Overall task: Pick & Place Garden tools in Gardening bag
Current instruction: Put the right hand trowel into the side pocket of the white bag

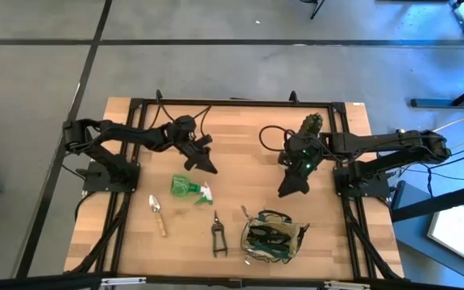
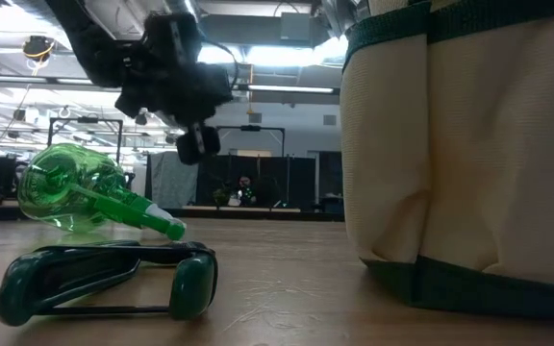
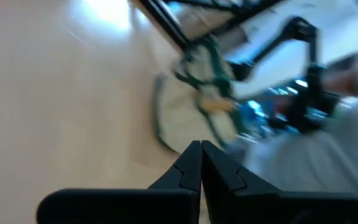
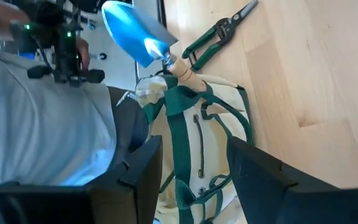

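Overhead, you see the gardening bag [image 1: 274, 238] near the front edge of the wooden table [image 1: 240, 133], on the right half, with tools already inside. Three tools lie loose to its left: black pruning shears [image 1: 218, 235] just beside it, then a green spray bottle [image 1: 190, 188] with a white nozzle, then a silver trowel [image 1: 158, 214] with a wooden handle. The left gripper [image 1: 208, 165] hangs just behind the bottle, fingers pressed together and empty. The right gripper [image 1: 292, 187] hangs behind the bag, fingers part-way open, holding nothing.

Low view: the bottle [image 2: 80, 190] lies on its side, translucent, rounded plastic; judge it light, smooth and apt to roll, so take it at the narrow neck behind the nozzle. The shears [image 2: 104, 279] show padded green-black handle loops; they are stiff metal, best gripped across both handles. The bag [image 2: 460, 144] is soft canvas with dark green trim at the rim and base; expect its mouth to yield.

Left wrist view: the closed fingertips [image 3: 191, 163] meet in a point over bare wood, and the bag [image 3: 191, 112] appears blurred beyond.

Right wrist view: between the parted fingers [image 4: 138, 165] you see the bag [image 4: 194, 134] and its green straps, a second trowel [image 4: 138, 34] standing blade-up out of it, and the shears [image 4: 219, 31] on the table beyond. The remaining trowel is rigid; its wooden handle offers the surest hold.
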`<control>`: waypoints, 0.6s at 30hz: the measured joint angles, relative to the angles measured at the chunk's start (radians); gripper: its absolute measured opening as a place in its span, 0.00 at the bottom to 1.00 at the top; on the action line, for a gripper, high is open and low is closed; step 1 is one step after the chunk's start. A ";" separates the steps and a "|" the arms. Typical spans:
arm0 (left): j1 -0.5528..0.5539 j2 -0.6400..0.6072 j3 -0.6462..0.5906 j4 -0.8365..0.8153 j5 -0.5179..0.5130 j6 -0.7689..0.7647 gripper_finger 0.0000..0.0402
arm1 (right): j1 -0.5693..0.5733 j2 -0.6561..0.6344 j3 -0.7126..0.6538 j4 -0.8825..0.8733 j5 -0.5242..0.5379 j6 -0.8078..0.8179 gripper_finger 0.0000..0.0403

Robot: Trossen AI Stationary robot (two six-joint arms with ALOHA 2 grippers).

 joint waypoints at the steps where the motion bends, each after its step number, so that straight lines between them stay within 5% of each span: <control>1: -0.009 0.000 0.000 0.005 0.028 -0.028 0.00 | 0.005 0.000 0.000 -0.001 -0.001 -0.018 0.45; 5: -0.065 0.000 0.000 0.051 -0.003 -0.181 0.01 | 0.024 0.000 0.000 -0.017 -0.003 -0.092 0.45; 11: -0.205 -0.006 0.025 0.266 -0.299 -0.377 0.00 | 0.056 0.000 0.000 -0.033 -0.002 -0.151 0.45; 18: -0.351 -0.014 0.165 0.107 -0.455 -0.364 0.00 | 0.098 0.000 0.000 -0.031 0.009 -0.069 0.45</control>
